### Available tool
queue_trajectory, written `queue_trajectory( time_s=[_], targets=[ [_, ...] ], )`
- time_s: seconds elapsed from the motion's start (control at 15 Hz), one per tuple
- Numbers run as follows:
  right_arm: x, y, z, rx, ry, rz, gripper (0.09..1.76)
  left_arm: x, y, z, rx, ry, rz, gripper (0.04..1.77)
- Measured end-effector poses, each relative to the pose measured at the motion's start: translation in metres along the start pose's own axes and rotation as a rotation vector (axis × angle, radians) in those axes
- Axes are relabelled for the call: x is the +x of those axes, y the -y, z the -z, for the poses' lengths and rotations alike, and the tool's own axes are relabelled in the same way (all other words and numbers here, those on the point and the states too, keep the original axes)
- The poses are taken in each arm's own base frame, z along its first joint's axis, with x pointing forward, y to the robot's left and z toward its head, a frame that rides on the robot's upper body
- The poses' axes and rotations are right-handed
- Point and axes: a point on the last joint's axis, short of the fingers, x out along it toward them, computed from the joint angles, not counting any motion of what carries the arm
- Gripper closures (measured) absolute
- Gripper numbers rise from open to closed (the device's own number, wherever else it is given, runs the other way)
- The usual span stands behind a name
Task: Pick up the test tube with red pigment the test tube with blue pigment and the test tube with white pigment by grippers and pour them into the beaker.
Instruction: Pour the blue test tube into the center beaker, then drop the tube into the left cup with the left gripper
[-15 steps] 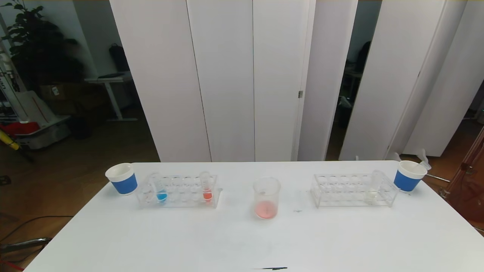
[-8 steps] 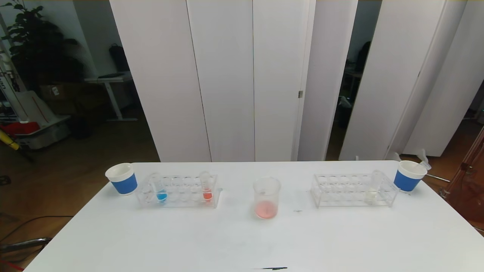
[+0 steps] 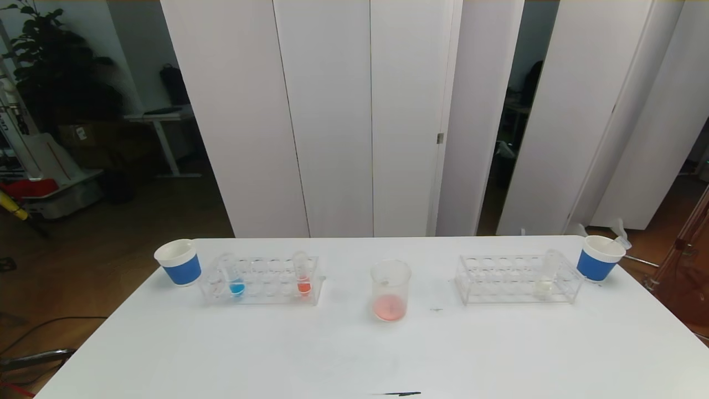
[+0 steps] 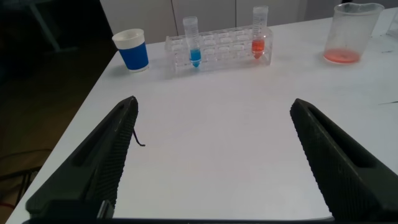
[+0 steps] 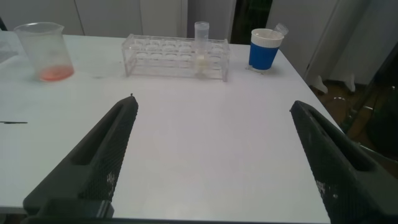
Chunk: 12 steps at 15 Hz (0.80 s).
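In the head view the beaker [image 3: 390, 290] stands at the centre of the white table [image 3: 354, 354] with a shallow pool of orange-red liquid already in its bottom. To the left of it a clear rack [image 3: 260, 280] holds the test tube with blue pigment [image 3: 235, 277] near its left end and a tube with orange-red liquid [image 3: 302, 275] near its right end. A second clear rack [image 3: 518, 279] at right carries the test tube with white pigment [image 3: 547, 278] towards its right end. A blue-and-white paper cup [image 3: 179, 261] sits at the far left and another paper cup [image 3: 600, 257] at the far right. Neither arm appears in the head view. Only the wrist views show them: the left gripper [image 4: 211, 162] and the right gripper [image 5: 214, 162] both hang high over the near part of the table with jaws spread wide and nothing between them, well apart from the racks. The main risks, as I judge them, are a slim wet glass tube slipping or snagging the rack as it lifts, the pale liquid being mistaken for an empty tube, and a pour missing the beaker's narrow mouth or tipping it. The right wrist view shows the cream liquid more plainly than the head view does.
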Motion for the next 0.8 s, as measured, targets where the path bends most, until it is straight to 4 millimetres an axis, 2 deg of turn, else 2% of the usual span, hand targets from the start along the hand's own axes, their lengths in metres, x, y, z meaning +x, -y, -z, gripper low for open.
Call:
queue_trajectory(
  time_s=[0.8],
  targets=[
    [0.0,0.0,0.0,0.0,0.0,0.0,0.1,0.0,0.0001,0.0,0.013,0.0,0.004,0.06]
  ],
)
